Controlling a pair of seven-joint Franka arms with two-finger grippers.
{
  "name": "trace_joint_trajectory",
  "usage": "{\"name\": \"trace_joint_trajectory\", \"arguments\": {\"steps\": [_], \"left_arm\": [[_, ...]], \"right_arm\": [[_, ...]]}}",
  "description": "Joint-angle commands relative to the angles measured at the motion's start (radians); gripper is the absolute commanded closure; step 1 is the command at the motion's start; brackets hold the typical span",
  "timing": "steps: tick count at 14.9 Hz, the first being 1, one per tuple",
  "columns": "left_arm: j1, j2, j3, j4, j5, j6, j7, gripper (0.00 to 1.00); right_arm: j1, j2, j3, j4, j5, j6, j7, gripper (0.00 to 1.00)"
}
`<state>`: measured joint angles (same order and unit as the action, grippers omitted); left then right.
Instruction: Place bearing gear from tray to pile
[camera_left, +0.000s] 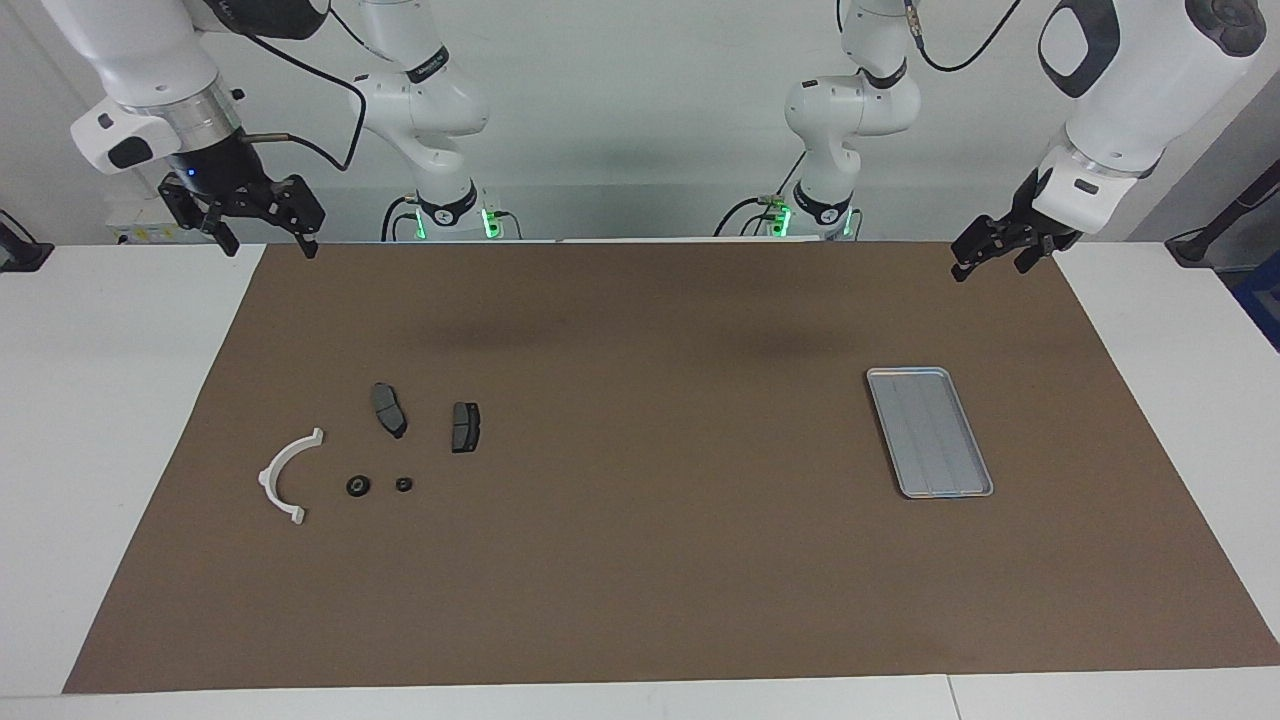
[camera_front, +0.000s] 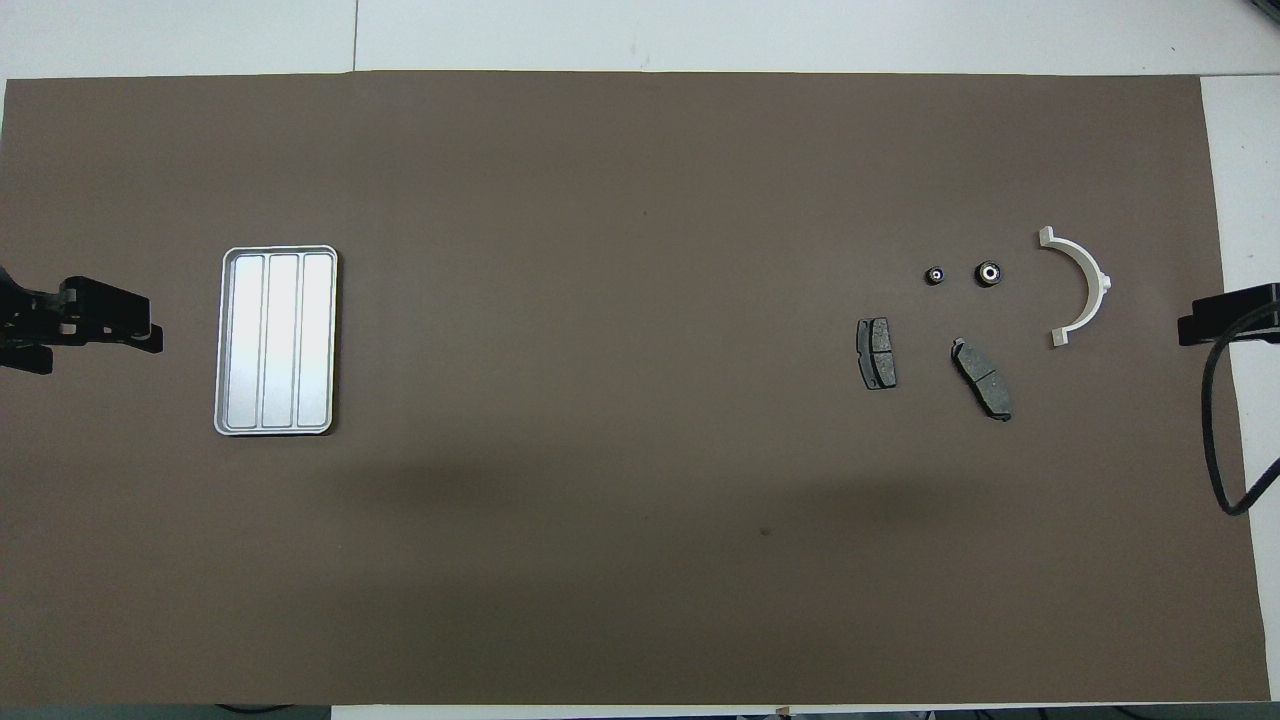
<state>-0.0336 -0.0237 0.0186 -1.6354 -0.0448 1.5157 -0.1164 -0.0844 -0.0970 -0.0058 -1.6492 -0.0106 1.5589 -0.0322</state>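
Note:
The silver-grey tray (camera_left: 928, 431) (camera_front: 276, 340) lies on the brown mat toward the left arm's end, with nothing in it. The pile sits toward the right arm's end: a white curved bracket (camera_left: 285, 474) (camera_front: 1083, 285), two dark brake pads (camera_left: 389, 409) (camera_left: 465, 426), and two small round black bearing gears (camera_left: 357, 486) (camera_left: 403, 484) (camera_front: 988, 272) (camera_front: 935, 275). My left gripper (camera_left: 988, 262) (camera_front: 152, 325) hangs open and empty above the mat's edge, beside the tray. My right gripper (camera_left: 268, 245) (camera_front: 1200, 325) waits raised, open and empty, over the mat's edge by the pile.
The brown mat (camera_left: 640, 560) covers most of the white table (camera_left: 110, 400). A black cable (camera_front: 1215, 430) hangs from the right arm over the mat's edge near the bracket.

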Motion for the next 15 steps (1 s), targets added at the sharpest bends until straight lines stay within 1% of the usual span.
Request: {"name": "trace_joint_trajectory", "arguments": {"steps": [1,15], "left_arm": [[0.001,-0.007,-0.006,0.009,0.02,-0.025,0.001,0.0],[0.001,-0.009,-0.005,0.008,0.02,-0.02,0.006,0.0]], "right_arm": [[-0.003,-0.02,0.004,-0.015,0.015,-0.017,0.014,0.0],[-0.003,-0.02,0.006,-0.014,0.015,-0.031,0.022,0.0]]}}
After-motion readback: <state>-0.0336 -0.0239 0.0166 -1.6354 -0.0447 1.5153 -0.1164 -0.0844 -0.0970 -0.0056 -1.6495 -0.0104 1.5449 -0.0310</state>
